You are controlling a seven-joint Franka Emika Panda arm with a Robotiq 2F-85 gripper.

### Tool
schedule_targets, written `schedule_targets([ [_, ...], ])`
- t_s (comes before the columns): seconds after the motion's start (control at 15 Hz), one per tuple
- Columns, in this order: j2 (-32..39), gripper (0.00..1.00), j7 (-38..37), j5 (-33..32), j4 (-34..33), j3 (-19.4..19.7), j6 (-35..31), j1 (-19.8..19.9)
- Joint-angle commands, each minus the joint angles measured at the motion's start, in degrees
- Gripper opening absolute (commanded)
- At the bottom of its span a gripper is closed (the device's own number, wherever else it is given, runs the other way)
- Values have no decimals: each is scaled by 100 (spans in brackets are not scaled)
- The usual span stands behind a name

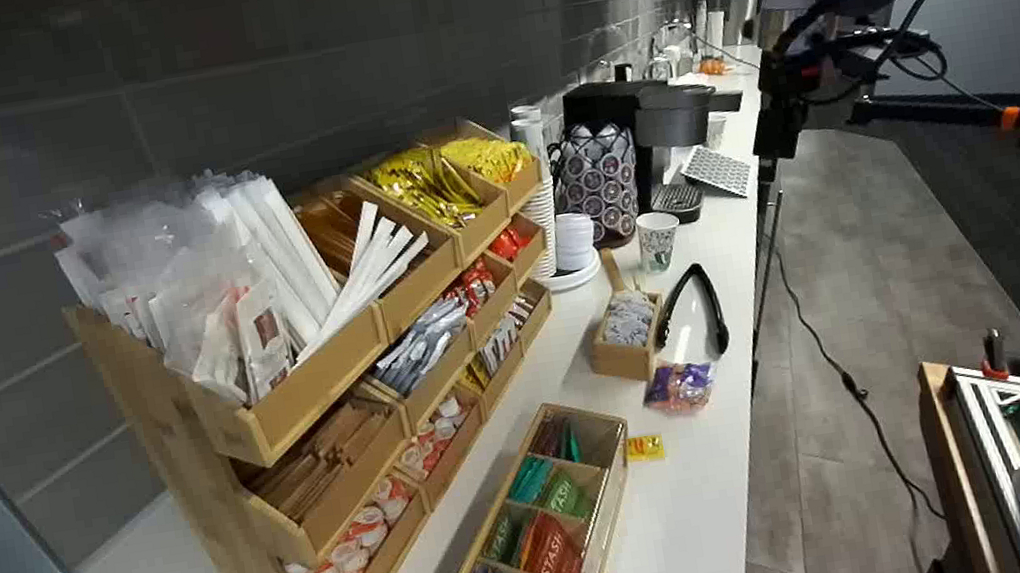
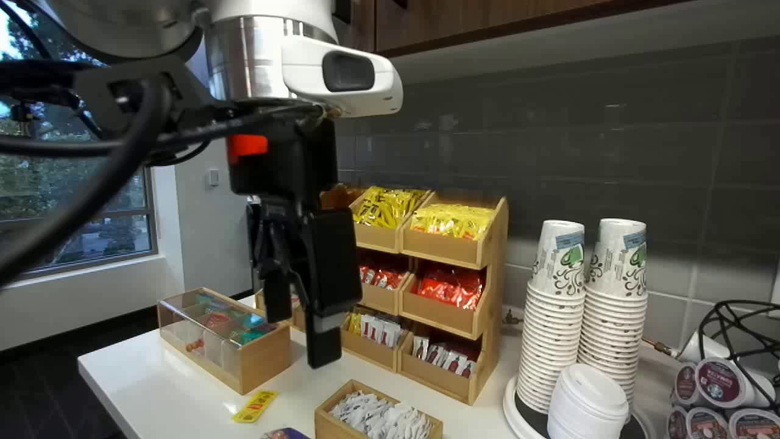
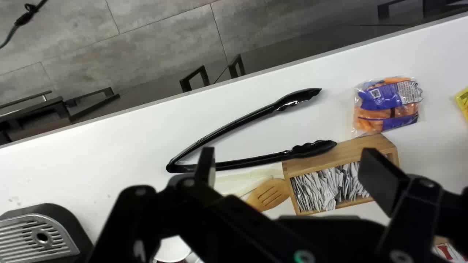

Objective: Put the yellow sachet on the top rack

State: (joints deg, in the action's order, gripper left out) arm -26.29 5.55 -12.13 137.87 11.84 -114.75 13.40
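Note:
The yellow sachet (image 1: 645,448) lies flat on the white counter, near one end of the tea box; it also shows in an exterior view (image 2: 255,406). In the wrist view the sachet (image 3: 463,101) is cut off at the right edge. The top rack (image 1: 420,290) is the highest tier of the light-wood stand; it holds straws, stirrers and many yellow packets, and also shows in an exterior view (image 2: 440,247). My gripper (image 3: 290,164) is open and empty, pointing down high above the counter; it also shows in an exterior view (image 2: 301,329).
The tea box (image 2: 266,360) has a clear lid. Below the gripper are a small box of white packets (image 3: 338,149), black tongs (image 3: 252,160), a wooden spatula (image 3: 268,195) and a carrot bag (image 3: 388,106). Stacked cups (image 2: 551,329) and a coffee machine (image 1: 681,114) stand beyond.

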Motion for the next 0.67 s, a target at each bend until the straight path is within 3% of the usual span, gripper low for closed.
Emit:
schedule_targets([
  [0.0, 2, 100, -2, -3, -11, 10, 14, -12],
  [0.4, 2, 100, -2, -3, -11, 10, 14, -12],
  [0.6, 325, 100, 45, 21, 110, -114, -156, -206],
])
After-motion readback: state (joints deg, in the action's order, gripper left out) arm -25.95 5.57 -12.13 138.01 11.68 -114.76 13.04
